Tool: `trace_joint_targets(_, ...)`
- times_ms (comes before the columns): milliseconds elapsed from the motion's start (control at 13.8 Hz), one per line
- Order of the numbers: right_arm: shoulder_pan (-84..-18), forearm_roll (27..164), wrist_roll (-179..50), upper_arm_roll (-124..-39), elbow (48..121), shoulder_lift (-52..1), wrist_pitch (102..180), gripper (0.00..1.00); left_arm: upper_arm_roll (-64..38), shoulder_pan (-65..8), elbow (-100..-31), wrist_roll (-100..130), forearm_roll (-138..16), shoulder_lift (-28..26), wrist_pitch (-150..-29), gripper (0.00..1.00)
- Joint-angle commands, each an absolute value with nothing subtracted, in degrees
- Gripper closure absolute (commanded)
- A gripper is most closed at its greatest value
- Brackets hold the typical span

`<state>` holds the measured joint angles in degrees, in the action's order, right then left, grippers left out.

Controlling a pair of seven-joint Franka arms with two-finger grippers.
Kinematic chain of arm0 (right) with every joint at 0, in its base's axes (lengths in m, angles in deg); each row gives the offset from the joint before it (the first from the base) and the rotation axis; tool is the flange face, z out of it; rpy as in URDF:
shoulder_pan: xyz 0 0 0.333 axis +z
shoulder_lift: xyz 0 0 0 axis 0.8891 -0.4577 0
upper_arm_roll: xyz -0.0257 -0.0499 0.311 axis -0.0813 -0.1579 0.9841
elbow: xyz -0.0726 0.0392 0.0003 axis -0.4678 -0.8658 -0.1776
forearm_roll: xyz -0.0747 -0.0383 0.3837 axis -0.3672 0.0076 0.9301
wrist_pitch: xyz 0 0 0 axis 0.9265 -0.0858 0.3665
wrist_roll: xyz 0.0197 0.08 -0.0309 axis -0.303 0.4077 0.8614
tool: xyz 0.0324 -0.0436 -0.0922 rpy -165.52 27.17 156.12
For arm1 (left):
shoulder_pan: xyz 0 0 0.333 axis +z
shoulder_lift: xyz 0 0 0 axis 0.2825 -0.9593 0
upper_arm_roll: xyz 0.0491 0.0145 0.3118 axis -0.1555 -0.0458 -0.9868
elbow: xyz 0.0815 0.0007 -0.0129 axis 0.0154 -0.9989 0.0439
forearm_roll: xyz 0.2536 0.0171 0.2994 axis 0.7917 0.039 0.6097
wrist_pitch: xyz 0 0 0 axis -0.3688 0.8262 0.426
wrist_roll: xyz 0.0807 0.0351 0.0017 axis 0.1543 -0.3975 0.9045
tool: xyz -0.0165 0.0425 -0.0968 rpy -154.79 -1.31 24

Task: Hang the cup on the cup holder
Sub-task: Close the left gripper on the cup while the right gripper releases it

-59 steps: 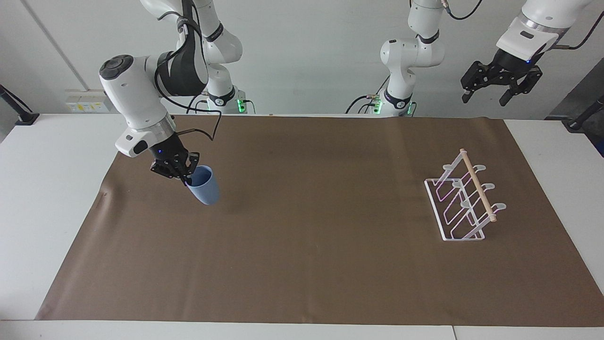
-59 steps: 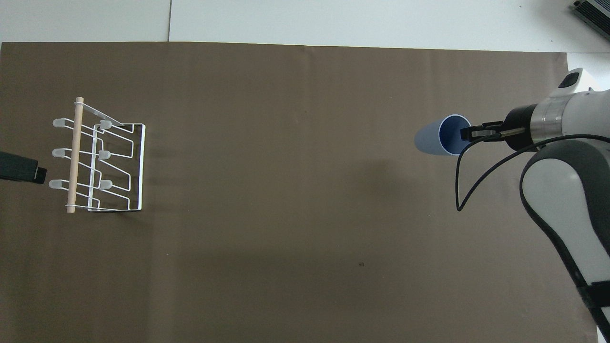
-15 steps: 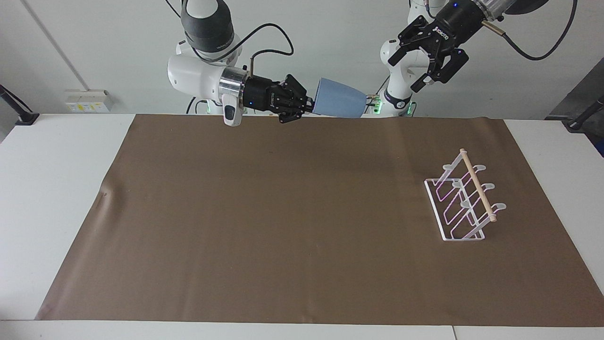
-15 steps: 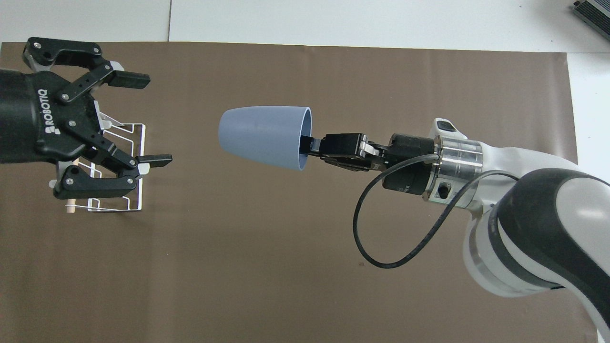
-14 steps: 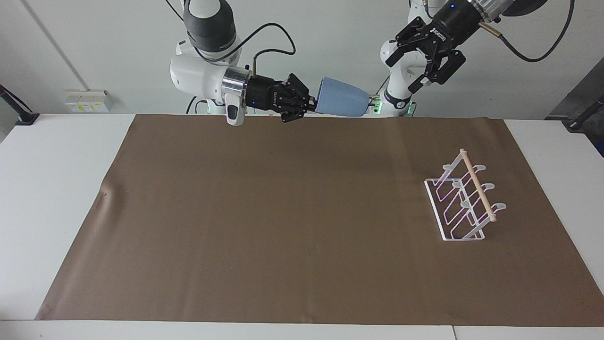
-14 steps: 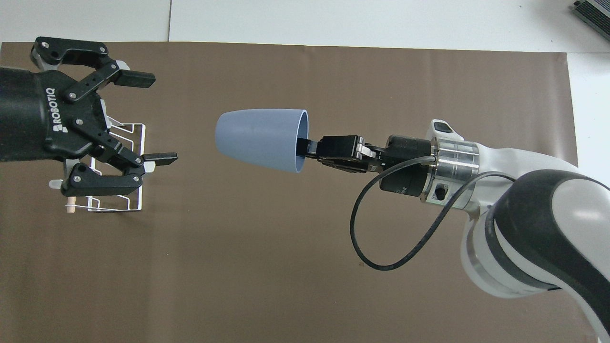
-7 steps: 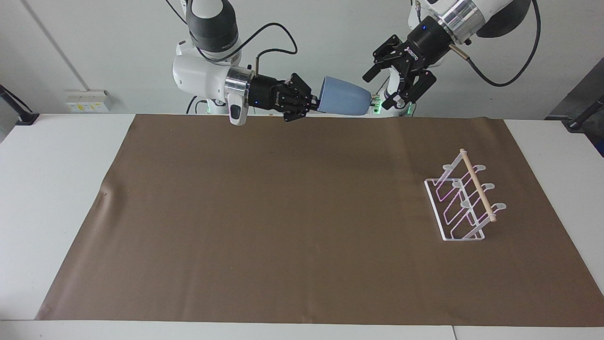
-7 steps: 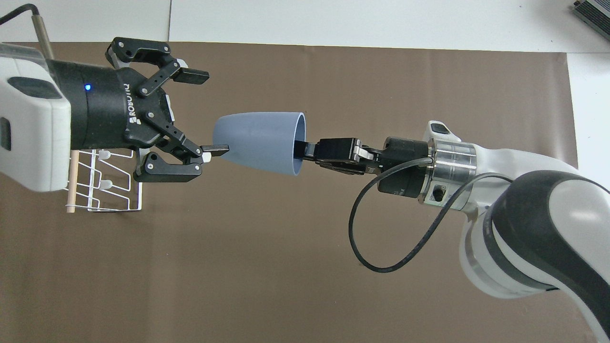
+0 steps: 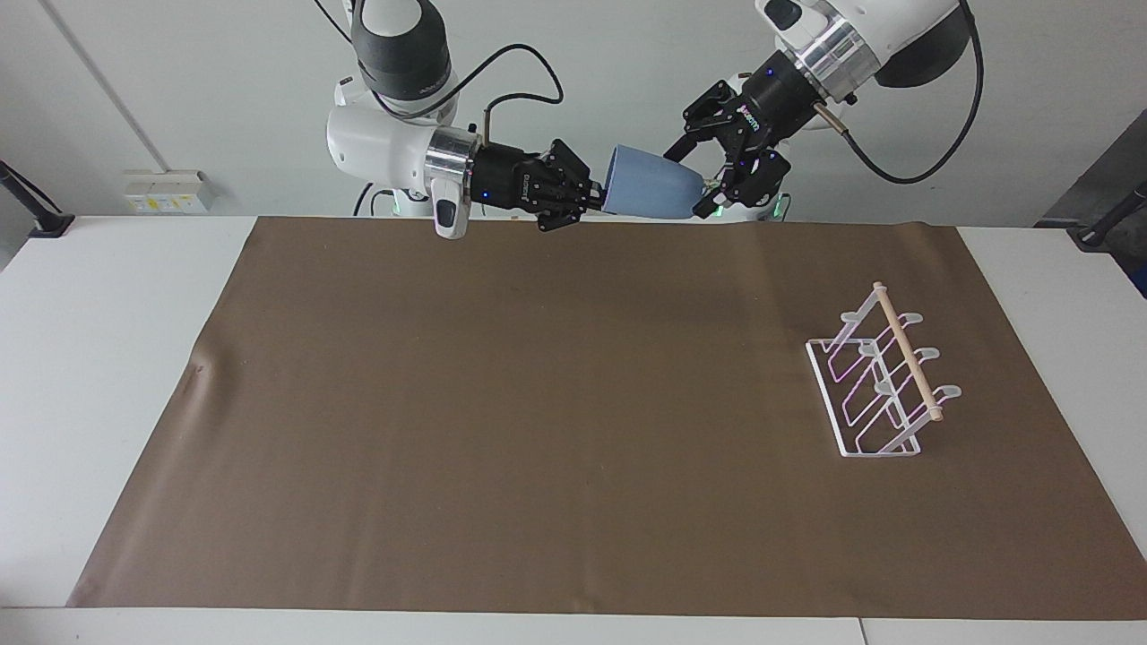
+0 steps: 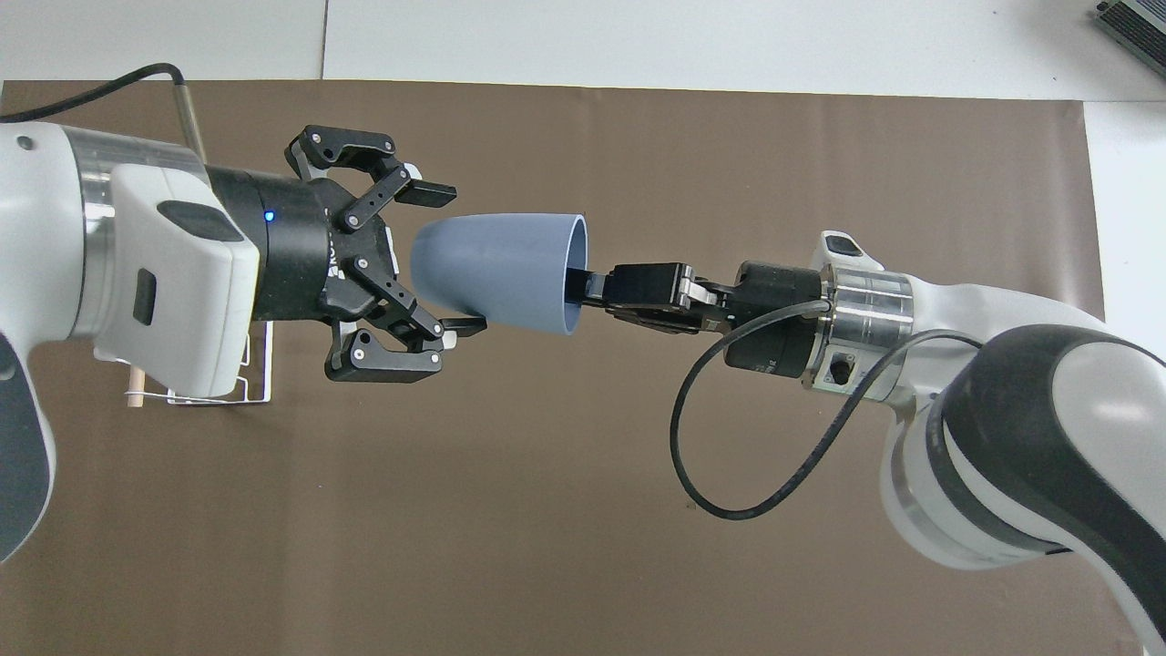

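Two end effectors meet midair — right end effector (image 10: 583, 287) pinches cup (image 10: 496, 269) rim; left end effector (image 10: 444, 258), spread, straddles its base.

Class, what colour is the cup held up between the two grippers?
Light blue cup, slightly darker inside the rim; the overhead view shows it best.

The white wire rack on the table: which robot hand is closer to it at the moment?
The left. The left gripper, open around the base of the cup, is up in the air toward the cup holder end; the right gripper, gripping the cup's rim, is farther along.
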<state>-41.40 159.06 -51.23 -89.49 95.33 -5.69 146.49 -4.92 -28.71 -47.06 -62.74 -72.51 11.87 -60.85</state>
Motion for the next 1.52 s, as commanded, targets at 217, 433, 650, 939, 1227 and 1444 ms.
trace_joint_targets(217, -42.28, 159.91, -49.93, -89.32, 96.22, -4.43, 145.44, 1.00, -5.35, -32.75, -52.66, -60.80, -72.69, 15.04, -67.69, 0.00)
trace_joint_targets(433, -42.28, 160.00, -50.01, -89.31, 96.22, -4.43, 145.44, 1.00, -5.35, -32.84, -52.57, -60.97, -72.69, 15.04, -67.79, 0.00)
trace_joint_targets(650, -42.37, 160.09, -50.28, -89.40, 96.13, -4.17, 145.44, 1.00, -5.35, -33.02, -52.39, -60.71, -72.69, 15.04, -67.79, 0.37)
trace_joint_targets(939, -42.37, 160.09, -50.80, -89.40, 96.13, -3.99, 145.44, 1.00, -5.26, -33.11, -52.13, -58.34, -72.69, 15.04, -67.61, 1.00)
trace_joint_targets(1227, -42.37, 160.00, -54.31, -89.40, 95.87, -3.64, 145.53, 0.89, -5.17, -33.55, -51.95, -58.34, -72.69, 14.95, -67.52, 1.00)
trace_joint_targets(1444, -42.37, 160.09, -54.85, -89.40, 95.87, -3.55, 145.70, 0.47, -5.17, -33.55, -51.95, -58.16, -72.69, 14.95, -67.61, 1.00)
